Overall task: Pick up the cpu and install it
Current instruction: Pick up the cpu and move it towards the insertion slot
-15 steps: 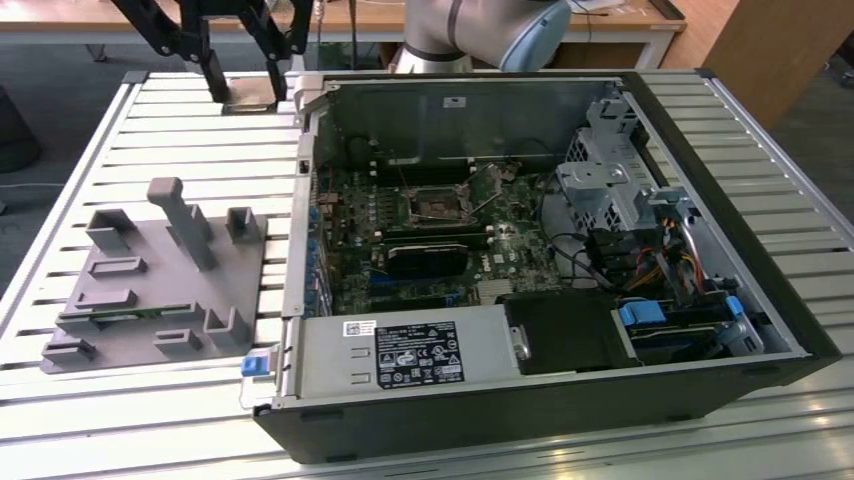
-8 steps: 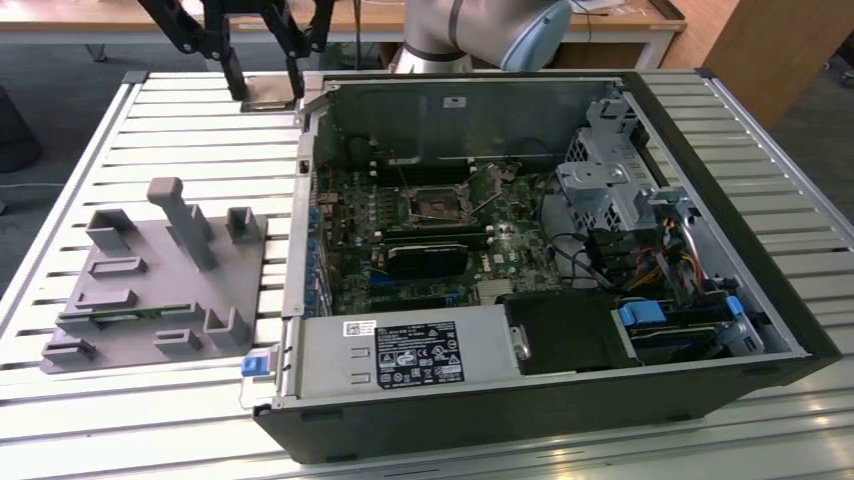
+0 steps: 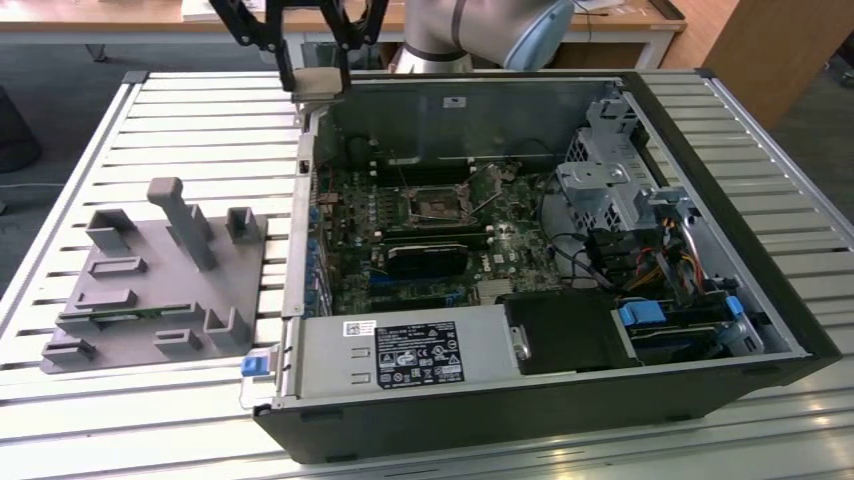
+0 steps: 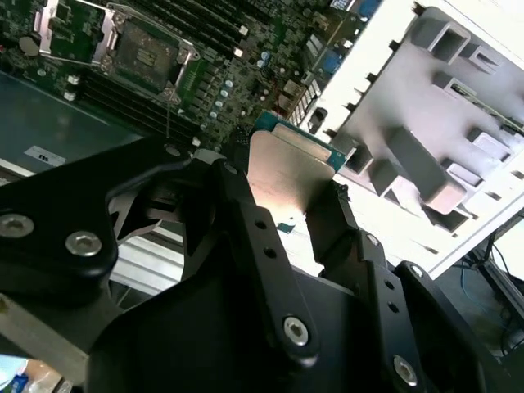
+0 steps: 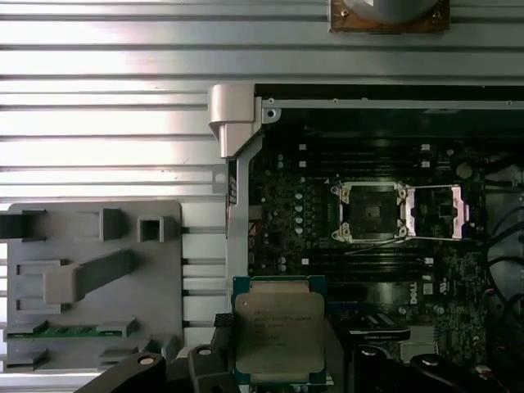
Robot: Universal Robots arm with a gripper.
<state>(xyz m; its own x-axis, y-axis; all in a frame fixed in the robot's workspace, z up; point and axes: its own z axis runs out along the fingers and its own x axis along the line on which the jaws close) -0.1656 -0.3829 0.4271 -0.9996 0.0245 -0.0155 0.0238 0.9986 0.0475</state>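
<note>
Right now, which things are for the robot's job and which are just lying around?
For the job: cpu, gripped in the claw; empty socket.
Just lying about: grey tray; green memory stick in it; power supply box.

The fixture [image 3: 147, 290] lies on the exterior view's left of the case [image 3: 534, 410]

The cpu [image 5: 279, 334] has a smooth silver-grey metal lid with a soft sheen over a green board edge. The gripper [image 4: 282, 184] is matt black, set with small bright metal screw heads. The fixture tray [image 3: 147, 292] looks like matt grey plastic, the slatted table [image 3: 200, 120] is ribbed bare metal that glares in the light, and the computer case [image 3: 441, 110] is dull grey sheet metal inside.
</note>
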